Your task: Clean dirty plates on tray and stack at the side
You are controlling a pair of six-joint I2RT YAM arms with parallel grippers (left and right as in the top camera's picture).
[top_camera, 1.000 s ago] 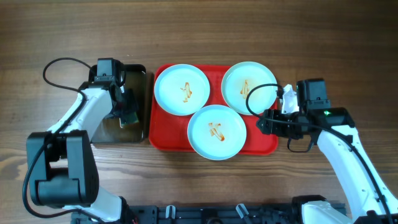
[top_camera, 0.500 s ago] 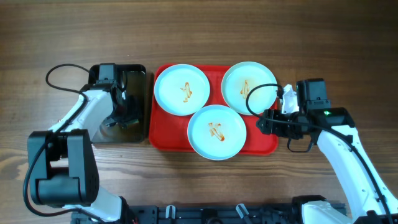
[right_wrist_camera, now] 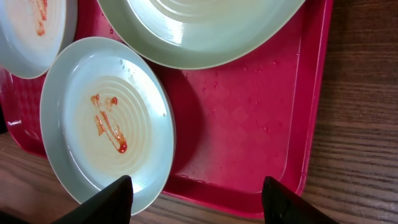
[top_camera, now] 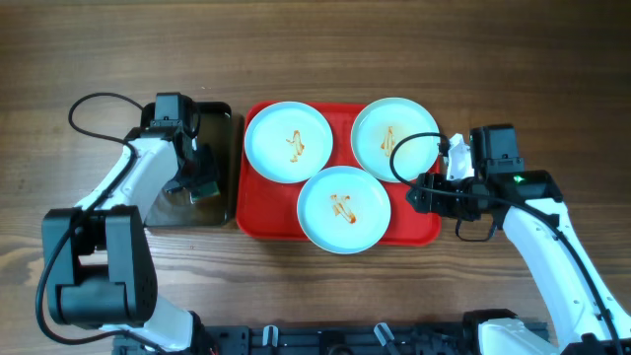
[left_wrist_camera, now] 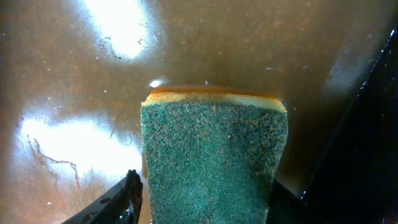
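Three pale plates lie on the red tray (top_camera: 266,212): one at the back left (top_camera: 288,143), one at the back right (top_camera: 394,138) and one at the front (top_camera: 344,208), each with a brown-orange squiggle. My left gripper (top_camera: 201,184) is over the black tray (top_camera: 215,120) and is closing on a green sponge (left_wrist_camera: 214,158) with a yellow back. My right gripper (top_camera: 419,194) is open and empty over the red tray's right front corner (right_wrist_camera: 273,155). In the right wrist view the front plate (right_wrist_camera: 106,124) lies at the left and the back right plate (right_wrist_camera: 199,31) at the top.
The black tray's wet floor (left_wrist_camera: 74,93) shines in the left wrist view, with its dark wall (left_wrist_camera: 367,124) at the right. Brown wooden table (top_camera: 315,49) lies all around both trays. The arm bases stand at the front edge.
My left gripper with the sponge shifted a little back and forth over the black tray. The right arm and the plates have not moved.
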